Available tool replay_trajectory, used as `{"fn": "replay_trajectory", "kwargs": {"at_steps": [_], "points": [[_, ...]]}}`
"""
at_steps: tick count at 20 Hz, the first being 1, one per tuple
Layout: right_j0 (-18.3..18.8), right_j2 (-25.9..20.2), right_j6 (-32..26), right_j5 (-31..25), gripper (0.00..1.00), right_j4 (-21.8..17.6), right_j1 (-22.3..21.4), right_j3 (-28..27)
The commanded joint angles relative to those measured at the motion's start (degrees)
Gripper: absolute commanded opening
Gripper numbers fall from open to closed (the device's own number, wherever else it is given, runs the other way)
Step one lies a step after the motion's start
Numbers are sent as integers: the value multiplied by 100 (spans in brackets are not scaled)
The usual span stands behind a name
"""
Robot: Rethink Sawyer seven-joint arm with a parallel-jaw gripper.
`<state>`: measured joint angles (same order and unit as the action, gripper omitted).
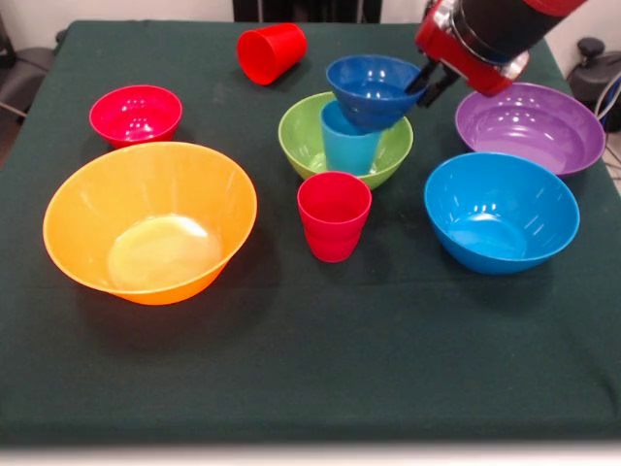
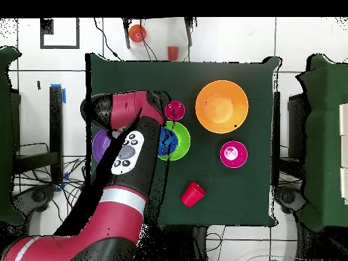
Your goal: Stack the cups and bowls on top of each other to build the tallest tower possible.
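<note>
The small dark blue bowl (image 1: 372,89) is held tilted over the light blue cup (image 1: 348,139), which stands inside the green bowl (image 1: 303,136). The end effector (image 1: 430,82) is clamped on the dark bowl's rim. Released off-centre, it could slide off or topple the cup. The arm hides part of this stack from overhead.

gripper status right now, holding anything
Gripper: shut on the rim of the small dark blue plastic bowl, holding it over the light blue plastic cup that stands in the medium green bowl.
</note>
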<state>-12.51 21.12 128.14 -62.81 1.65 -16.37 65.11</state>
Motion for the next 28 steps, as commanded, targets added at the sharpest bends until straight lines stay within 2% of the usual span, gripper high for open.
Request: {"fn": "replay_trajectory", "kwargs": {"at_steps": [1, 8, 14, 23, 28], "points": [[-12, -521, 350, 473, 0, 74, -643, 1210], [65, -613, 266, 524, 0, 3, -658, 1334], [255, -676, -13, 1141, 0, -200, -728, 1831], [21, -645, 205, 1450, 0, -214, -893, 2265], [53, -648, 103, 1546, 0, -249, -951, 2349]]}}
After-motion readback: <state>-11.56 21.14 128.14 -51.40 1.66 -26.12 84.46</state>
